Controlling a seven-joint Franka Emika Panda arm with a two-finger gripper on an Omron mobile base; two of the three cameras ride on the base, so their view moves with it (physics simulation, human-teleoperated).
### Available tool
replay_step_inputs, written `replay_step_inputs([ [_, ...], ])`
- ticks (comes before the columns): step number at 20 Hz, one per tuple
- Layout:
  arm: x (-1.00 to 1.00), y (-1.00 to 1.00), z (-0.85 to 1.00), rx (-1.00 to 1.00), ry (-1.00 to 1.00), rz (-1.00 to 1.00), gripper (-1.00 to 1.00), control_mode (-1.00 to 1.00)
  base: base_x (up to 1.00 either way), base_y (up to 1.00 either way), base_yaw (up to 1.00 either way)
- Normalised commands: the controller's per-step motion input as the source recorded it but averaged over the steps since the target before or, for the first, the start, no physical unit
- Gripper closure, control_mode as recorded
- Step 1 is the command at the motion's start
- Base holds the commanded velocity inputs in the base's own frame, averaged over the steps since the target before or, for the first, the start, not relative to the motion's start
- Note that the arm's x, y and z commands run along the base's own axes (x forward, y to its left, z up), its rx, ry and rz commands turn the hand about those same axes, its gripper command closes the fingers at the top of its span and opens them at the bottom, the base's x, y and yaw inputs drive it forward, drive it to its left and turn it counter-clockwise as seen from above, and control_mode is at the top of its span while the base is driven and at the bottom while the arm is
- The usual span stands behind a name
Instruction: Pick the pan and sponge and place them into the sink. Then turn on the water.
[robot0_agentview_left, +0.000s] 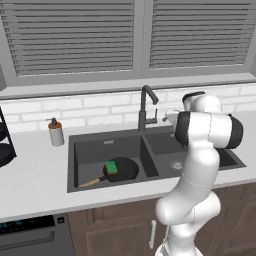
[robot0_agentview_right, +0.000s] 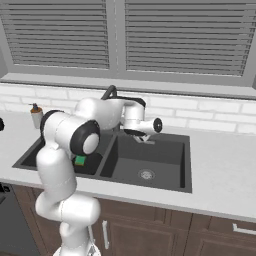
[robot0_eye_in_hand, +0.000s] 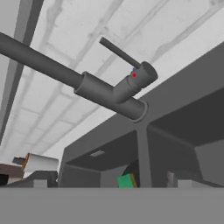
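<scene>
1. Pan and sponge already lying in left basin of sink, sponge on top of pan.
2. Gripper beside faucet; jaws' opening impossible to tell.
3. Likely risk: glancing off thin lever, leaving water off.

Even, bright, flat rendered light, no clear source. Dark grey rectangular double-basin sink interior dim, soft shade on walls. Pale grey bench evenly lit, no glare. Low resolution, jagged edges throughout. Hand view rolled, dark gooseneck faucet close, slightly soft.
</scene>
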Motion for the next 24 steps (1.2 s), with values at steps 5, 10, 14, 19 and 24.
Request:
replay_step_inputs([
  [5, 0.27, 0.01, -0.07, 0.05, -0.01, 0.0, -1.0, -1.0, 0.0, 0.0, 0.0],
  [10, 0.43, 0.0, -0.03, 0.05, 0.0, 0.0, -1.0, -1.0, 0.0, 0.0, 0.0],
  [14, 0.5, 0.0, -0.08, 0.0, 0.0, 0.0, -1.0, -1.0, 0.0, 0.0, 0.0],
  [19, 0.42, 0.0, -0.18, 0.0, 0.0, 0.0, -1.0, -1.0, 0.0, 0.0, 0.0],
  [24, 0.31, 0.0, -0.28, 0.0, 0.0, 0.0, -1.0, -1.0, 0.0, 0.0, 0.0],
])
